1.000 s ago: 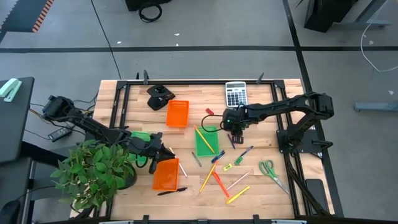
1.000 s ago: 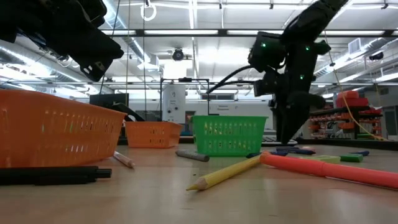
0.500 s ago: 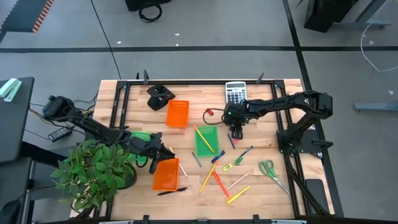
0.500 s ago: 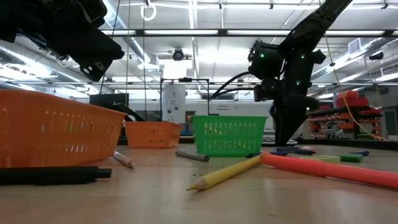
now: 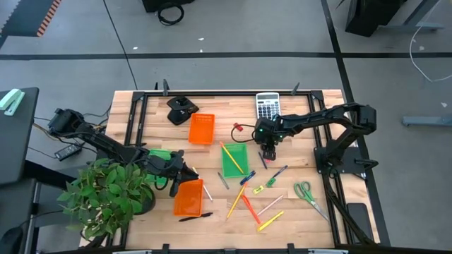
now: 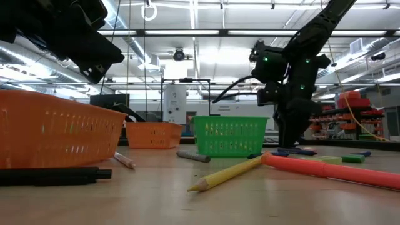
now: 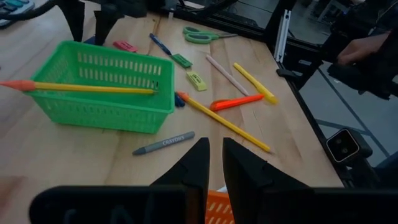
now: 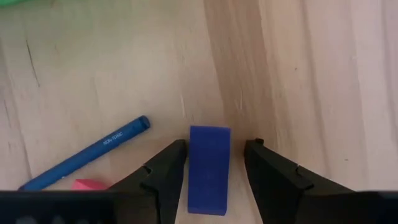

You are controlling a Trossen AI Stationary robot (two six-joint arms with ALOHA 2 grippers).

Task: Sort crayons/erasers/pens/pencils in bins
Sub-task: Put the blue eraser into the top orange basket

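Bright, even light from ceiling strip lamps (image 6: 187, 32), glare in low view. Soft shadows on bench (image 5: 296, 204). Near orange bin (image 6: 56, 128) blurred.

Blue pen (image 8: 84, 161) (and pink eraser (image 8: 91, 185) beside it) partly cut off.

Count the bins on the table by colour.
Orange bins: 2
Green bins: 2
Total: 4
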